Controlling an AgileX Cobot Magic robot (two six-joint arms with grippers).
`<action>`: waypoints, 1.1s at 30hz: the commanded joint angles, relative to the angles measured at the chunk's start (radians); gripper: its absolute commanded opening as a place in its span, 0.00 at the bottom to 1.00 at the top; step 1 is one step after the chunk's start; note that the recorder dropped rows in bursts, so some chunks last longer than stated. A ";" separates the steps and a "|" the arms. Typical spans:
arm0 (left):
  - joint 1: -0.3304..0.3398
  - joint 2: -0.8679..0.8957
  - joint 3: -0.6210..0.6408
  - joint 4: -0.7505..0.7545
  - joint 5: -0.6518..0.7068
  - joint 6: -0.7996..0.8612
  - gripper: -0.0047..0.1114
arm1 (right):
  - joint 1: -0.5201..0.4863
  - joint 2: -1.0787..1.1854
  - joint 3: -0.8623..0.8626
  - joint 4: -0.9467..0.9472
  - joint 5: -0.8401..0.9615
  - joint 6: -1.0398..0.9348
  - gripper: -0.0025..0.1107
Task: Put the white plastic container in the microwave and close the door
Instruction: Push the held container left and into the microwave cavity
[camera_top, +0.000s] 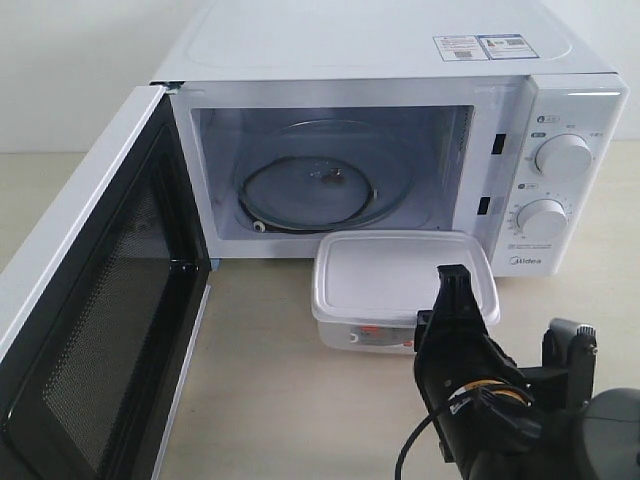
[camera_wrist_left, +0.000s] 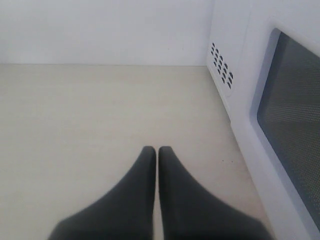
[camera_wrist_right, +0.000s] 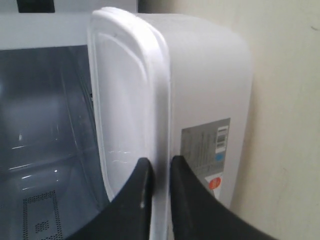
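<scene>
The white plastic container (camera_top: 395, 275) is just in front of the open microwave (camera_top: 400, 50), lid up, with its red-and-grey label (camera_wrist_right: 205, 145) on the near side. My right gripper (camera_top: 456, 278) comes in from the front right and is shut on the container's near rim; in the right wrist view its jaws (camera_wrist_right: 159, 161) pinch the lid edge of the container (camera_wrist_right: 205, 75). The door (camera_top: 110, 330) is swung wide open to the left, mesh face showing. My left gripper (camera_wrist_left: 157, 149) is shut and empty over the table beside the door's outer face (camera_wrist_left: 290, 125).
The glass turntable (camera_top: 310, 185) lies bare inside the cavity. Two round dials (camera_top: 562, 157) sit on the right panel. Vent slots (camera_wrist_left: 221, 65) mark the microwave's left side. Light table (camera_top: 280, 380) stretches between the door and the right arm.
</scene>
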 joint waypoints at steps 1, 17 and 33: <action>-0.002 -0.003 0.004 -0.008 -0.009 0.000 0.08 | 0.001 -0.001 0.003 -0.059 -0.039 -0.018 0.02; -0.002 -0.003 0.004 -0.008 -0.009 0.000 0.08 | 0.079 -0.003 0.003 -0.153 -0.136 -0.006 0.02; -0.002 -0.003 0.004 -0.008 -0.008 0.000 0.08 | 0.088 -0.003 -0.012 -0.153 -0.211 0.025 0.02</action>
